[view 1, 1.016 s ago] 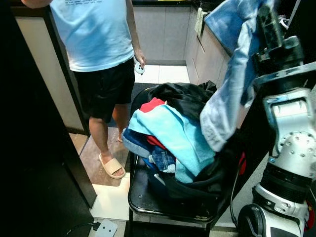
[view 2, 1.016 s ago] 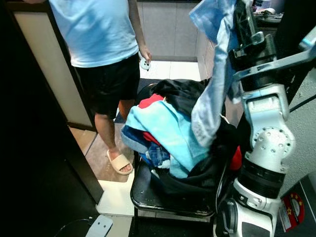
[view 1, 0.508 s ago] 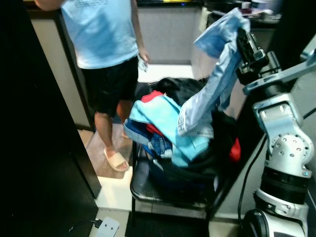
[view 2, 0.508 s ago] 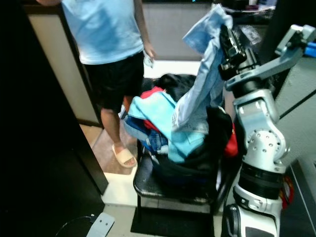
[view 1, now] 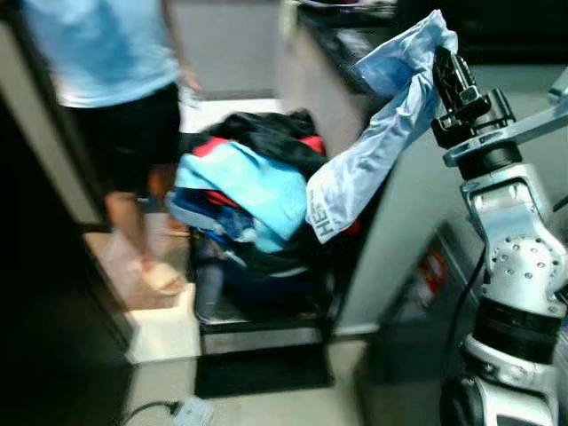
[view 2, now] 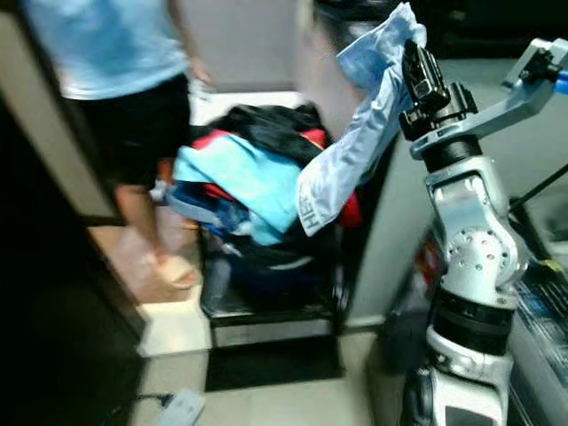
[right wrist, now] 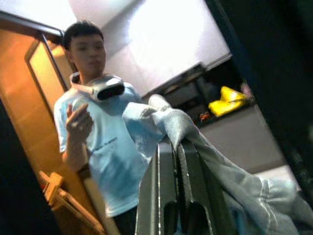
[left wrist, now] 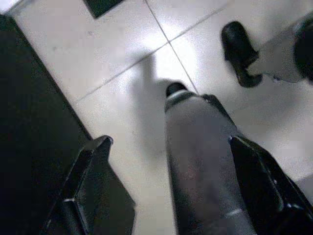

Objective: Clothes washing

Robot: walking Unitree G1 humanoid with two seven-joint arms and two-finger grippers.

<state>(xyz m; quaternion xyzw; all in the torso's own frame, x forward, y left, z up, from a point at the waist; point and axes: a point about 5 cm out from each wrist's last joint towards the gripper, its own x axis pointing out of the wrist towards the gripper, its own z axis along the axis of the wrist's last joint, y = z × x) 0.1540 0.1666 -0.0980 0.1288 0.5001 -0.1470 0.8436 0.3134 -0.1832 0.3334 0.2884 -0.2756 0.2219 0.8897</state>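
Person: pale blue T-shirt, black shorts [view 1: 124,124], standing well off from the jaws.
Left gripper [left wrist: 166,166]: fingers spread, empty, above white floor tiles [left wrist: 122,93].
Laundry: heaped clothes pile [view 1: 248,191] below the jaws.
Right gripper [view 1: 448,75]: raised, pinched on light blue garment [view 1: 373,151] hanging beneath.

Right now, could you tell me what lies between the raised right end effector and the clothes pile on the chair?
The pale blue garment hangs from the right end effector down beside the clothes pile, seen in both eye views.
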